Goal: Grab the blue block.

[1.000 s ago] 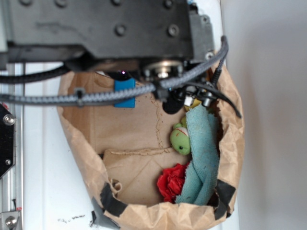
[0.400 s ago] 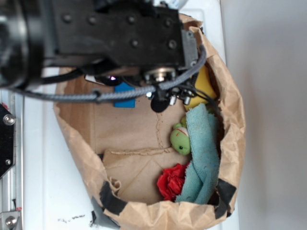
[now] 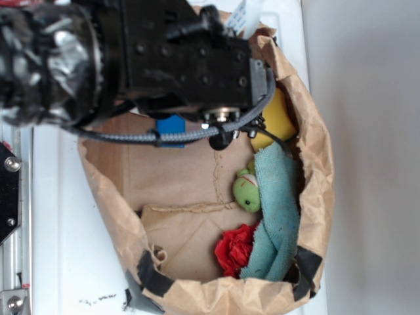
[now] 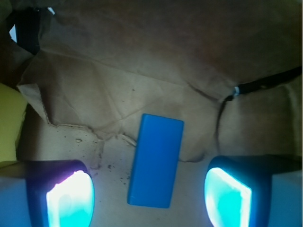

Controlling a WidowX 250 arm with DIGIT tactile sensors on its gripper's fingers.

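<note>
In the wrist view the blue block (image 4: 155, 161) lies flat on the brown paper floor of the bag (image 3: 315, 197), in the lower middle of the frame, its long axis running nearly top to bottom with a slight tilt to the right. The gripper (image 4: 148, 198) is spread wide — one glowing pad at the lower left, the other at the lower right — and the block sits between them with clear paper on both sides, touched by neither.

In the exterior view the arm covers the upper part of the frame, and a good part of the block shows, mostly above the cable that crosses it, in the upper left of the bag. The yellow sponge (image 3: 275, 121), the green toy (image 3: 246, 190), the teal towel (image 3: 279, 210) and the red cloth (image 3: 235, 248) lie along the right side, well apart from the block.

The step in hand looks like the final descent. To do it well, come straight down so the pads pass the block's long edges, turn the wrist slightly to match its tilt, and close across the narrow width — low enough to catch the thin sides without snagging the creased paper.
</note>
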